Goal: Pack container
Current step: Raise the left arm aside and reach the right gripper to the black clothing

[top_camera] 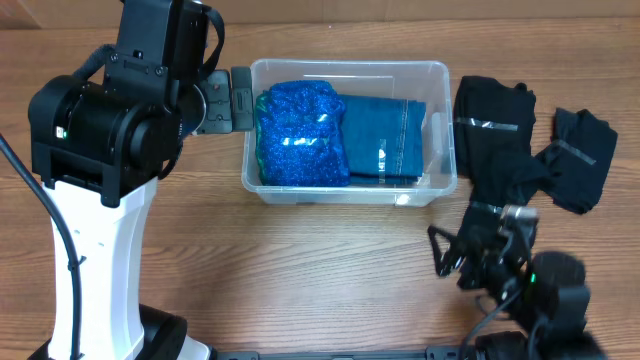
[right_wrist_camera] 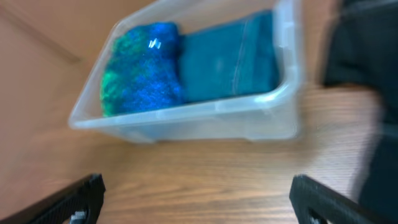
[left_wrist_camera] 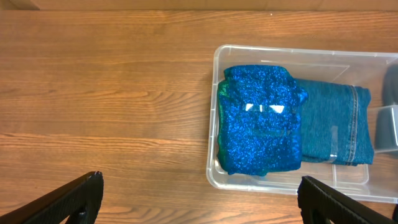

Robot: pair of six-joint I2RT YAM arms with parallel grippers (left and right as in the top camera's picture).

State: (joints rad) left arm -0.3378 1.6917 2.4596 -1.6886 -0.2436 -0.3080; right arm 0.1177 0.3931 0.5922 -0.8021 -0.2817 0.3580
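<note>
The clear plastic container (top_camera: 438, 72) stands at the table's centre back. It holds a sparkly blue folded garment (top_camera: 300, 133) on its left and a folded blue denim piece (top_camera: 385, 135) on its right. Both also show in the left wrist view, sparkly garment (left_wrist_camera: 261, 118) and denim (left_wrist_camera: 336, 124), and blurred in the right wrist view (right_wrist_camera: 143, 68). My left gripper (top_camera: 228, 98) is open and empty, just left of the container. My right gripper (top_camera: 470, 262) is open and empty, in front of the container's right end.
Several black folded garments lie right of the container: one (top_camera: 495, 120) next to it, another (top_camera: 580, 150) at the far right, a dark blur in the right wrist view (right_wrist_camera: 367, 81). The left arm's white base (top_camera: 100, 270) stands front left.
</note>
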